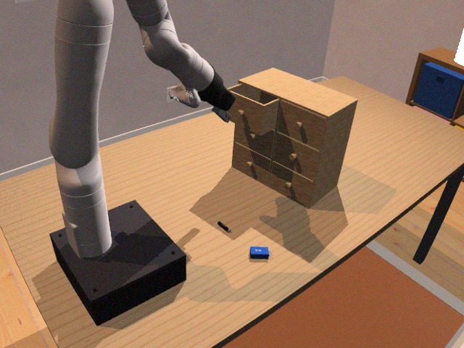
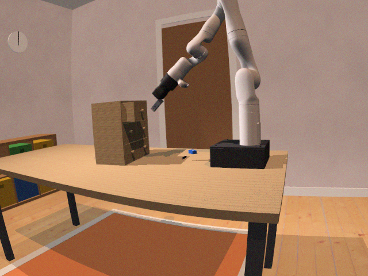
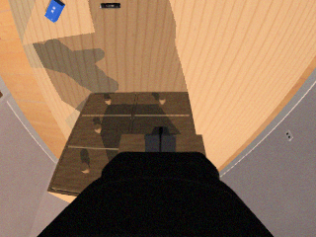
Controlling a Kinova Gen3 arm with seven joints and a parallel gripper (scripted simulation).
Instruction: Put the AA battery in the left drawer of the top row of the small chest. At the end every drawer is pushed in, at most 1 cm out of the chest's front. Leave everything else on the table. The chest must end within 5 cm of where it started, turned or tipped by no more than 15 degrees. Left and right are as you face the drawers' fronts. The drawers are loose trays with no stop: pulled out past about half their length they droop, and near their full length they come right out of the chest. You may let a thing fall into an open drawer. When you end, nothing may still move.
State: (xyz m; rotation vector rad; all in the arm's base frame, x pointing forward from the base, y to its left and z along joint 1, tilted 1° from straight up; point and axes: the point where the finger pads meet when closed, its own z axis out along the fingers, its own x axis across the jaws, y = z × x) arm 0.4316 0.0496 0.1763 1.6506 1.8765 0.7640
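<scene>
The jaws of the gripper are narrow, fully closed together, and nothing is between them. They stand high, just in front of the upper left drawer, which is partly out of the chest. Whether the fingertips touch its front, I cannot tell.

The AA battery is not at the jaws. It lies on its side on the table, far below them and well apart, out from the chest's front toward the arm's base. Its long axis goes roughly parallel to the drawer fronts. In the wrist view it lies crosswise, while the seam of the closed fingers runs up and down, so in this pose they would close nearly along its length. For a grasp across the body, I judge that the wrist needs about a quarter turn, after opening and coming down.

Near the battery, a little farther from the chest, the blue box must remain. If the closed tips press this drawer first, the push should be small, because the opening is needed for the battery.
</scene>
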